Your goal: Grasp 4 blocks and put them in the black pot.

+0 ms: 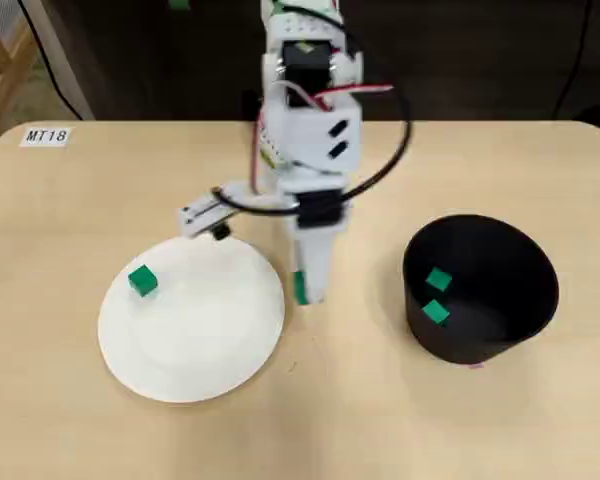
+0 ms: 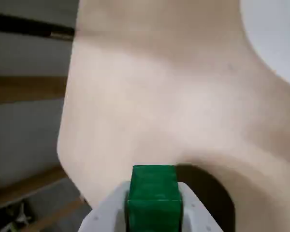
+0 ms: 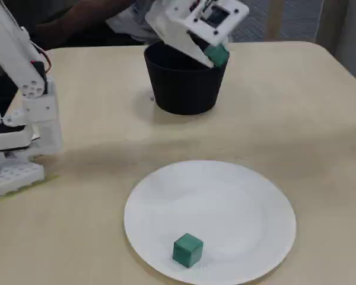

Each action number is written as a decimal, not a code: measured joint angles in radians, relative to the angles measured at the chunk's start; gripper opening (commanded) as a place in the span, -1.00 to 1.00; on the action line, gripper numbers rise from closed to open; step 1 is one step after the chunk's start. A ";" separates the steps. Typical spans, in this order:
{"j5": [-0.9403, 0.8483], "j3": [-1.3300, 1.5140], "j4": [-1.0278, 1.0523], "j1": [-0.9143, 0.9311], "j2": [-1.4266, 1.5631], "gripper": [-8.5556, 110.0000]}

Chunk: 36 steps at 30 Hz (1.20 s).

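My gripper is shut on a green block and holds it in the air between the white plate and the black pot. In the wrist view the block sits between the white jaws. In the fixed view the gripper holds the block at the height of the pot's rim. Two green blocks lie inside the pot. One green block lies on the plate; it also shows in the fixed view.
The flat white plate lies left of the gripper in the overhead view, and near the front in the fixed view. The arm's white base stands at the left of the fixed view. A label "MT18" is stuck at the table's far left corner.
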 measured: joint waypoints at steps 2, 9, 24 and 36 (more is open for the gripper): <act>0.051 -0.002 0.000 -0.100 0.023 -0.90; 0.232 -0.002 -0.023 -0.350 0.015 -0.90; 0.307 0.087 -0.264 -0.371 -0.094 -0.90; 0.295 0.193 -0.308 -0.327 -0.095 -0.58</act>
